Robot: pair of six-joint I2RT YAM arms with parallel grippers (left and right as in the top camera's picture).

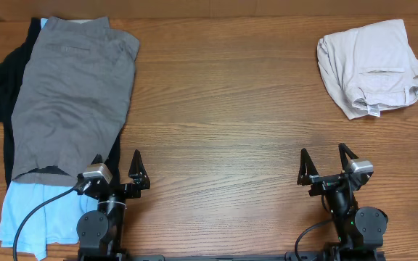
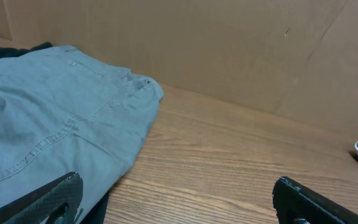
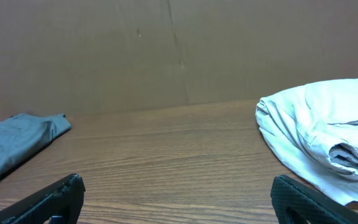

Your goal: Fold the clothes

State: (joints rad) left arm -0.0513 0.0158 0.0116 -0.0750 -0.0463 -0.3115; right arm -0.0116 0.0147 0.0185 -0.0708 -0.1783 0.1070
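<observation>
Grey shorts [image 1: 75, 94]: upper left, judged soft, light
Hold: waistband corners suited
Left gripper [image 1: 117, 161], right gripper [image 1: 324, 154]: stood released

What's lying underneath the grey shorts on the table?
Beneath the grey shorts a black garment sticks out along one long side, and a light-blue shirt shows past the leg hems. How far either reaches under the shorts is covered.
</observation>
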